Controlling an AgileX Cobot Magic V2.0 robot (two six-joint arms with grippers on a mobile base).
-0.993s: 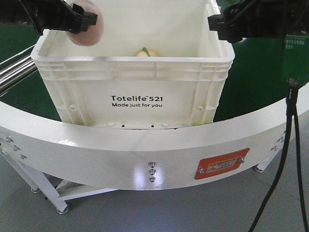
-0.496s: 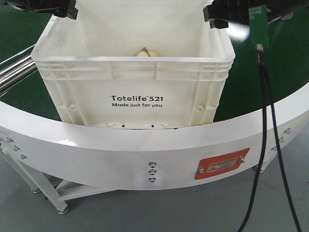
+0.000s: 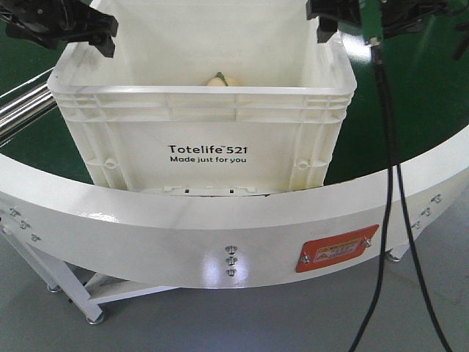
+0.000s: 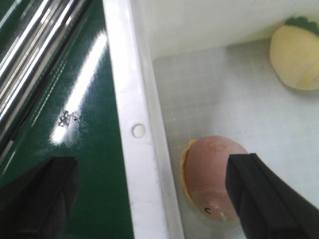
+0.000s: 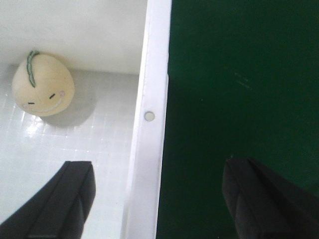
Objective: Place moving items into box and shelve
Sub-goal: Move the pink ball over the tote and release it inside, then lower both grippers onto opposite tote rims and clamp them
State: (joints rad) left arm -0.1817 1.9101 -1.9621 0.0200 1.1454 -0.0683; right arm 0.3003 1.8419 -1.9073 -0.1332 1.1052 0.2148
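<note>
Whereas two seconds earlier the left gripper (image 4: pixel 152 199) had carried the pinkish-brown plush toy (image 4: pixel 209 174) above the near-left corner of the Totelife tote (image 3: pixel 198 95), that toy now lay on the tote's floor, close against the left wall. The yellow-orange plush toy (image 5: pixel 44 89) sat where it had been, on the floor near the far wall, well apart from the pink one. By my judgement both items were boxed, so the packing half was done and only the shelving remained.

The left gripper stood wide open and empty, its jaws straddling the left rim, one over the green surface (image 4: pixel 94 149), the other over the pink toy without touching it. The right gripper (image 5: pixel 164 199) was likewise spread wide, holding nothing, its jaws either side of the right rim, which suggested a two-handed lift of the tote.
</note>
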